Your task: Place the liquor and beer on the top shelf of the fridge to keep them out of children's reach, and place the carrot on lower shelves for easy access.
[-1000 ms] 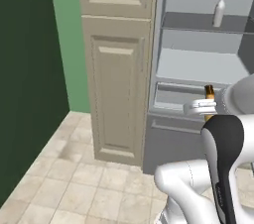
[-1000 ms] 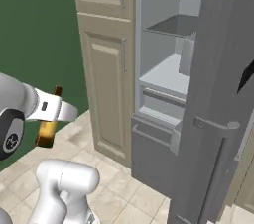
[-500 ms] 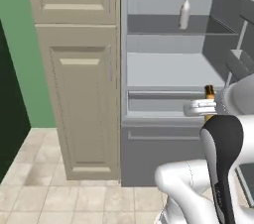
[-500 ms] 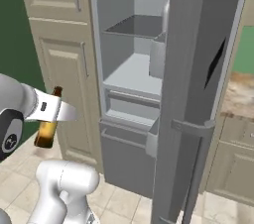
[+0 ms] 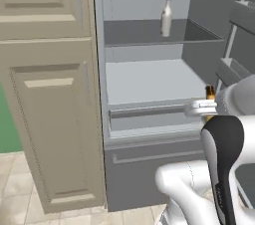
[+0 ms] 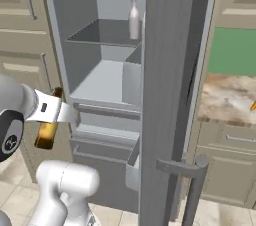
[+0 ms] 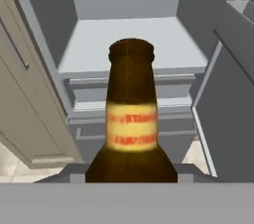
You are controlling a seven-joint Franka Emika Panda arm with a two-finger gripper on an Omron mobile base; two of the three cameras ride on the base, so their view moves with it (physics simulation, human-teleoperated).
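The end effector (image 6: 50, 111) grips the beer (image 6: 48, 127) upright before the open fridge (image 5: 149, 84), the bottle's top above its pale shelf lip. The liquor (image 5: 166, 17) stands on the top shelf (image 5: 134, 32), open room beside it.

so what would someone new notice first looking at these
Probably the beer, a dark brown bottle held upright in the claw, looming large in the hand view in front of the open fridge. Next, the liquor, a pale bottle standing alone on the dark top shelf, with the fridge's wide door swung open across the right base view.
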